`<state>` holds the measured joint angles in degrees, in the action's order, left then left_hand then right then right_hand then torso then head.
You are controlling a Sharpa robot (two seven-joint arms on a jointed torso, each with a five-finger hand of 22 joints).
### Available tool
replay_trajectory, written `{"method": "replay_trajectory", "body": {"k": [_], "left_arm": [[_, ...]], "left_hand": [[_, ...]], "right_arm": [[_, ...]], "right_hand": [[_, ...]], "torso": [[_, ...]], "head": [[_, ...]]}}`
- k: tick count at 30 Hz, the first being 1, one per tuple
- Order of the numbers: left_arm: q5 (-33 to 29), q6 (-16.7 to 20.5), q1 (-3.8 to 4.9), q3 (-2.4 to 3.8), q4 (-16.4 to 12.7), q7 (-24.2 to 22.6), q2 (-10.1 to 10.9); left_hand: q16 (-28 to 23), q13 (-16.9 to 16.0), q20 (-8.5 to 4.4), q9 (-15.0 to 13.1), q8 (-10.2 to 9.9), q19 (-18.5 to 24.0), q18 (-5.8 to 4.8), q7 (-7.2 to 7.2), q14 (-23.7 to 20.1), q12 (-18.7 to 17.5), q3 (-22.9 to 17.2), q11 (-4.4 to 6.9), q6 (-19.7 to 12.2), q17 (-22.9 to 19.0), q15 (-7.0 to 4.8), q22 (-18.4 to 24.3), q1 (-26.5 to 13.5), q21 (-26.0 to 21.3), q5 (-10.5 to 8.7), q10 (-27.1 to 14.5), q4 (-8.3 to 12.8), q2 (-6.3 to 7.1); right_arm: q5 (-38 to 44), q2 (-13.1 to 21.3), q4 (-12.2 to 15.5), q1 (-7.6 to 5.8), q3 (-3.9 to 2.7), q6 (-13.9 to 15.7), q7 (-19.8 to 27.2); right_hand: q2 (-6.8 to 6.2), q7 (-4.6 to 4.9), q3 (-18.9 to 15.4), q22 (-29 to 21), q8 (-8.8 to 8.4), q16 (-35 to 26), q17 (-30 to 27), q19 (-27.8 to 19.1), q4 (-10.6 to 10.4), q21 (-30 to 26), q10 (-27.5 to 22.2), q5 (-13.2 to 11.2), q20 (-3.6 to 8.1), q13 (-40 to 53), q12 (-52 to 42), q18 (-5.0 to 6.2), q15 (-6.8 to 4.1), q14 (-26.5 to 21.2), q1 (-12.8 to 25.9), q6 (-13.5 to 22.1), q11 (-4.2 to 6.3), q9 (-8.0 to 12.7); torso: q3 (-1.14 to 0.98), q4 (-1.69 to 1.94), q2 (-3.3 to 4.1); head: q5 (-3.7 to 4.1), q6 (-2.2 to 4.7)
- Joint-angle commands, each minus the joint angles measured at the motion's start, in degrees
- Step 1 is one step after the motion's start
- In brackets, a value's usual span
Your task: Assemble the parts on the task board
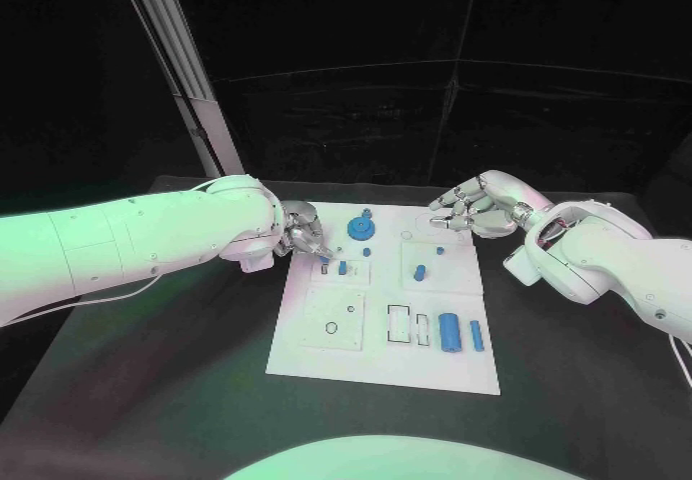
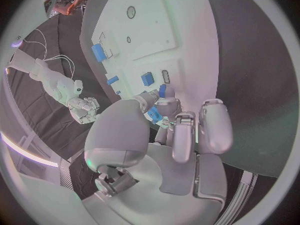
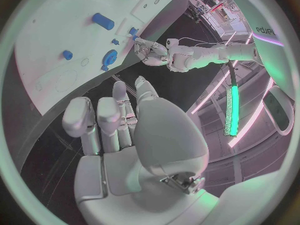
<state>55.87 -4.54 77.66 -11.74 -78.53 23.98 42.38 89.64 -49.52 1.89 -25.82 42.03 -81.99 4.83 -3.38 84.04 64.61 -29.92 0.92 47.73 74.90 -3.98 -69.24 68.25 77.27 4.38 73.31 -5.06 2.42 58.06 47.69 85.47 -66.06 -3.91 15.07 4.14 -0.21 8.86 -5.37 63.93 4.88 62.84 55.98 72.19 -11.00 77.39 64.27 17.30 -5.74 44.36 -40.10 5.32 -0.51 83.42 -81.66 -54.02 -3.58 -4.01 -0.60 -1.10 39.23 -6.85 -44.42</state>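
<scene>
On the black table, the left hand pinches a small blue part over the task board; it looks light, rigid, best gripped sideways. The right hand hovers curled, holding nothing.

Smooth plastic and brushed metal on a matt black table.
The flat white task board looks like smooth, matt plastic; the small blue parts look like smooth plastic. The silver left hand has a satin metallic sheen, and the black tabletop is dull.

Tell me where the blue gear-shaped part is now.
In the head view, the blue gear-shaped part lies at the task board's far edge, between both hands.
</scene>
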Motion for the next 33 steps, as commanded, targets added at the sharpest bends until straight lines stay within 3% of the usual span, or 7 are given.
{"method": "replay_trajectory", "body": {"k": [1,16,33], "left_arm": [[3.2,0.7,-0.07,0.0,-0.6,-0.8,0.3],[3.1,-2.8,-0.41,-0.02,-2.4,0.7,1.1],[2.5,-4.9,-0.48,-0.13,-3.0,1.9,1.5]], "left_hand": [[0.4,-0.1,-0.01,0.0,0.3,-0.6,-0.53,-0.01,6.0,0.3,-8.9,0.1,0.5,15.1,-0.41,-0.1,-0.3,0.2,0.35,0.5,8.6,0.18],[0.4,0.2,-0.05,0.0,0.5,-0.5,-0.48,0.13,6.0,0.1,-9.8,0.21,1.0,15.1,-0.47,0.2,-0.8,0.0,0.37,0.6,8.8,0.8],[0.4,0.3,-0.07,0.0,0.6,-0.4,-0.46,0.16,6.0,0.0,-10.1,0.23,1.1,15.1,-0.48,0.3,-1.0,0.0,0.43,0.6,8.8,0.96]], "right_arm": [[0.1,0.0,0.0,-0.1,-0.03,0.6,0.5],[0.1,-0.1,0.0,-0.1,-0.03,0.4,0.6],[0.1,-0.2,0.0,-0.1,-0.03,0.4,0.6]], "right_hand": [[0.56,0.0,0.1,0.0,-0.02,-0.2,0.0,-0.4,-0.4,-0.3,-0.3,0.4,-0.01,0.0,0.1,0.43,-0.15,-0.4,-0.1,0.1,-0.12,0.0],[0.57,0.0,0.1,-0.1,-0.01,-0.2,0.0,-0.4,-0.4,-0.3,-0.4,0.5,-0.01,-0.1,0.1,0.43,-0.15,-0.4,-0.2,0.1,-0.11,0.0],[0.55,0.0,0.1,-0.4,0.02,-0.8,-0.6,-0.6,-0.5,-0.5,-0.5,0.5,-0.01,-0.2,0.2,0.5,-0.15,-0.5,-0.2,0.1,-0.11,0.0]], "torso": [[-0.01,0.01,0.02],[-0.01,-0.02,0.04],[-0.04,-0.06,0.02]], "head": [[0.01,-0.08],[-0.28,-0.6],[-0.31,-0.53]]}}
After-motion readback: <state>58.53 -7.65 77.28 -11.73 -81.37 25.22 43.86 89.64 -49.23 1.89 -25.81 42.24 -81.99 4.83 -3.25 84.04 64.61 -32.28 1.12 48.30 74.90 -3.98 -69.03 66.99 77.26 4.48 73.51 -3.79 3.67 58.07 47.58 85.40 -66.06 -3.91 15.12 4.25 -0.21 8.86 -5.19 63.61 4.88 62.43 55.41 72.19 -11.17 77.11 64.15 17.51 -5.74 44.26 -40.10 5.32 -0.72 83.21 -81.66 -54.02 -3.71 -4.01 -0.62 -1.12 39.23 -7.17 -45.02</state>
